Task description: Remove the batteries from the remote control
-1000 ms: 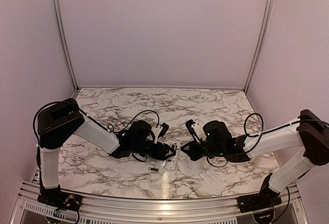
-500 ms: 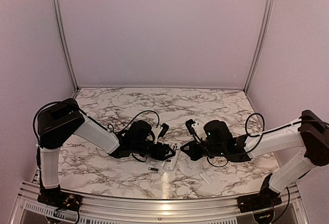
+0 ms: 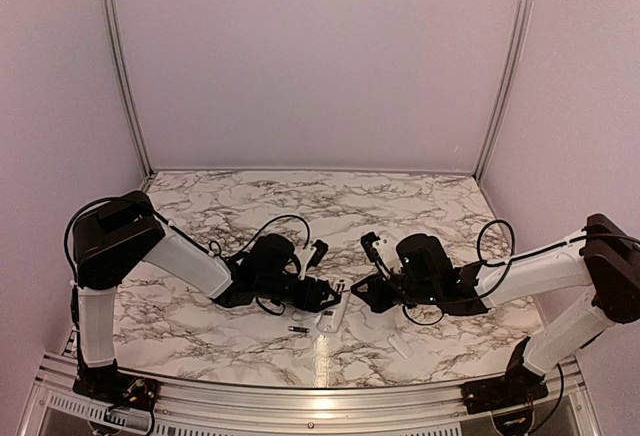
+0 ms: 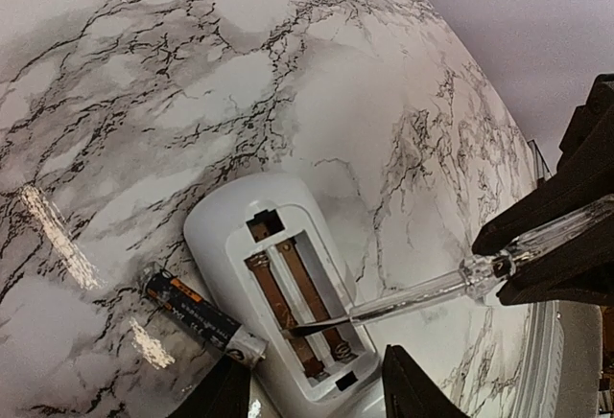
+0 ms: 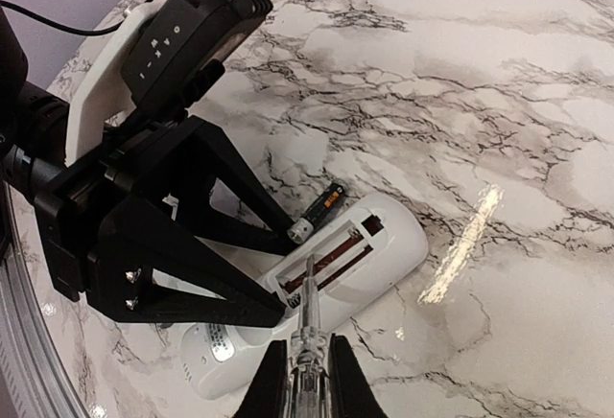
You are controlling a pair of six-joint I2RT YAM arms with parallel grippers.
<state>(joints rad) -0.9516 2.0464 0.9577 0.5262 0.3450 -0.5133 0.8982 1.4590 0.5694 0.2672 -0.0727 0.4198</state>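
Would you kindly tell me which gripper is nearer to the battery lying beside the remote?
Left. The left gripper straddles the remote, one finger right beside the battery; the right gripper hangs back across the remote, reaching in with a clear tool.

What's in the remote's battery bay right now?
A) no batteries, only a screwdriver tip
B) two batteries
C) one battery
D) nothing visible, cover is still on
A: the left wrist view shows both slots of the remote control bare down to the contact strips, with only the tip of the clear-handled screwdriver reaching in, and one battery lying outside, along its edge.
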